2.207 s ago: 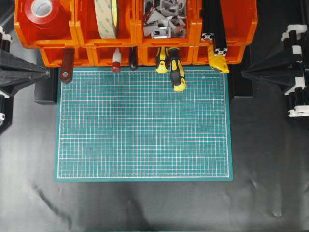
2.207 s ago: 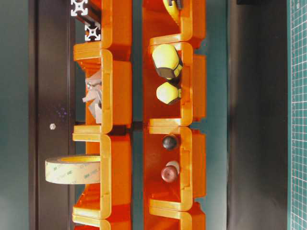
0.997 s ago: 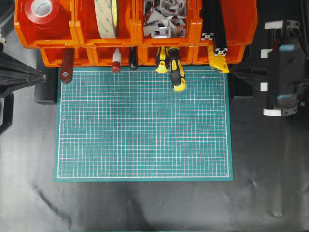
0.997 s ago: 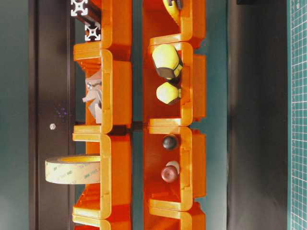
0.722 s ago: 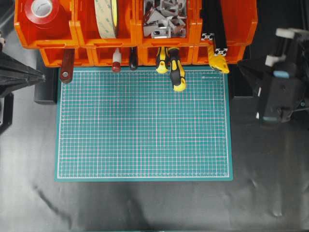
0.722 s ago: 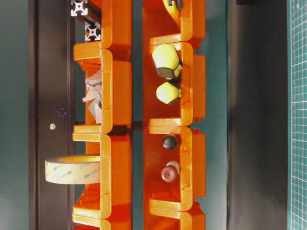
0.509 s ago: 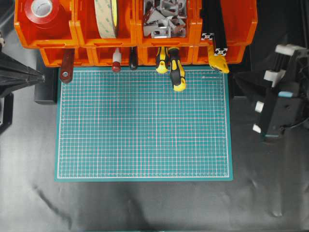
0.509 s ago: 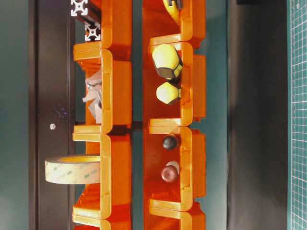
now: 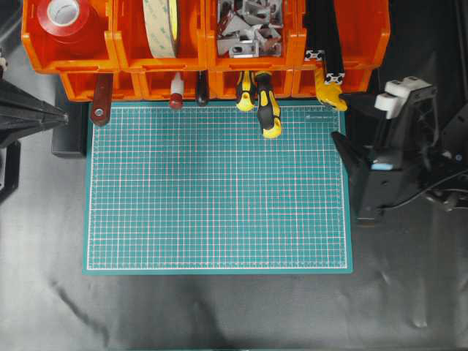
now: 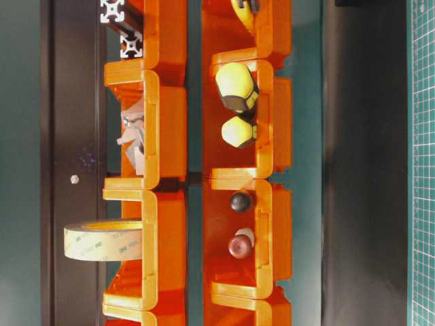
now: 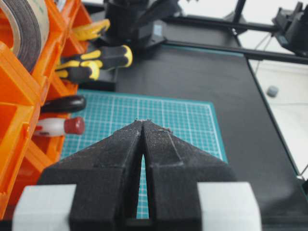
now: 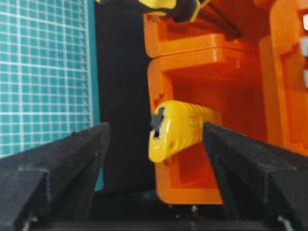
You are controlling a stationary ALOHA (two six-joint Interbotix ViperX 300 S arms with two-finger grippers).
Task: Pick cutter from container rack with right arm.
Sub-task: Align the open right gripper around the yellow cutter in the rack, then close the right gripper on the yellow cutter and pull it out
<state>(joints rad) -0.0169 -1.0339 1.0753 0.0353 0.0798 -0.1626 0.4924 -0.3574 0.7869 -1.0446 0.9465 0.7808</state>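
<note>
Orange plastic made up the container rack (image 9: 205, 44), two tiers of bins along the far edge of the green cutting mat (image 9: 216, 186) on the black tabletop (image 9: 219, 311). The cutter (image 12: 178, 129), yellow with a dark tip, lay in the lower bin at the rack's right end, its end jutting out over the bin's front lip toward the mat's far right corner; from overhead it showed as a yellow wedge (image 9: 330, 93) under two black aluminium profiles (image 9: 323, 36).

The right arm (image 9: 398, 157) stood over the tabletop just off the mat's right edge, near the cutter but apart from it. Its wrist camera showed the right gripper (image 12: 154, 144) with its fingers (image 12: 57, 159) spread wide and empty, the cutter framed in the gap between them, untouched.

The left gripper (image 11: 143, 122) sat at the rack's left end, its fingers pressed together with nothing between them. Two yellow-and-black screwdrivers (image 9: 262, 99) stuck out of a middle lower bin above the mat's far edge.
</note>
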